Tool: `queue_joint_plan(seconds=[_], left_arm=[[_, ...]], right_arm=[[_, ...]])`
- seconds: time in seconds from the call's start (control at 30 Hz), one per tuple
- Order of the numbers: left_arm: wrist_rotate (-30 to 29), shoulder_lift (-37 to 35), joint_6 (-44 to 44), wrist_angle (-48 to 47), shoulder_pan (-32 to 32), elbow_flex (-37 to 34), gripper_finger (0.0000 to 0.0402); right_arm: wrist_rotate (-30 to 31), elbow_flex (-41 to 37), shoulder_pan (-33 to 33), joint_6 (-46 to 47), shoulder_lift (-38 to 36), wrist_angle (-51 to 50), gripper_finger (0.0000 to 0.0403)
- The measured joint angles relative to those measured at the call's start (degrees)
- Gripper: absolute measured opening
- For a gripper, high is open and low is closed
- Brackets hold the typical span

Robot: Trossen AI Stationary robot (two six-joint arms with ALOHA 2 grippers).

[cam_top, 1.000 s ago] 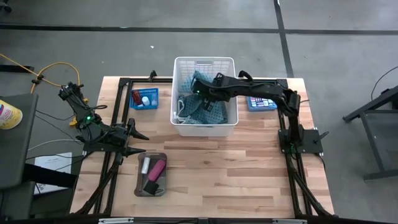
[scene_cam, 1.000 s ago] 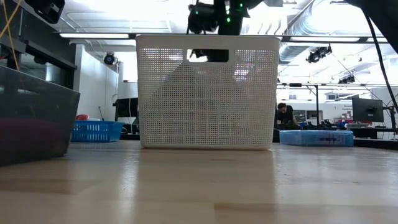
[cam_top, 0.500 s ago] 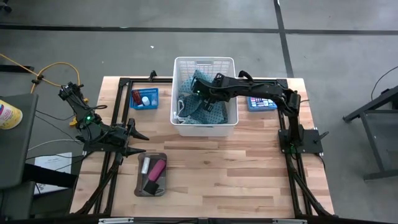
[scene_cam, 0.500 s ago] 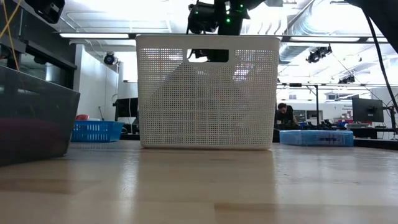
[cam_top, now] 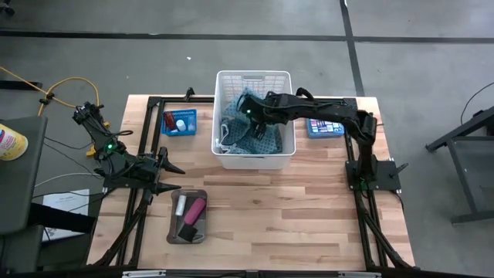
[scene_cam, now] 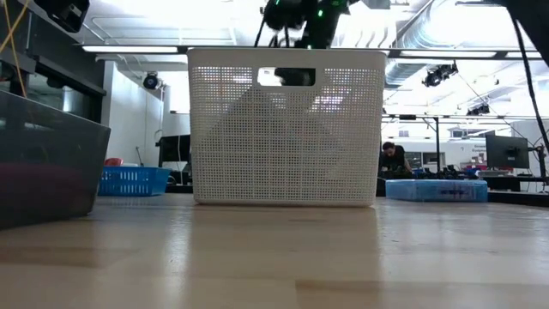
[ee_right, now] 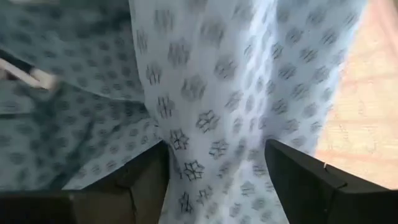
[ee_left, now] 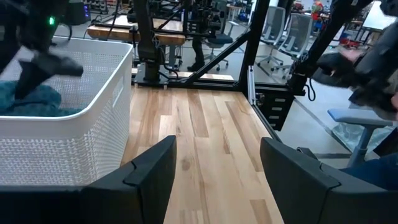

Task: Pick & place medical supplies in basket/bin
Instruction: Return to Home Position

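- Right gripper (cam_top: 249, 113) hangs over the large white slotted plastic basket (cam_top: 255, 75), its fingers (ee_right: 305, 186) spread wide and clamping nothing
- Teal dotted cloths (cam_top: 248, 137) lie inside that basket, beneath the gripper
- Left gripper (ee_left: 217, 155) sits part open and empty at the light wooden table's (cam_top: 309, 216) left side

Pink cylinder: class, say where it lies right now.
In the high view, the pink cylinder lies in the grey tray, beside the white tube, close to the left tool.
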Motion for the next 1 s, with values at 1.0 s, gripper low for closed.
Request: queue_joint_plan(seconds=[1.0], left_arm=[[-0.1, 0.0, 0.0, 0.0, 0.0, 0.0, 0.0224]], right_arm=[[-3.0, 0.2, 13.9, -0.8, -18.1, -0.5, 0.0249]])
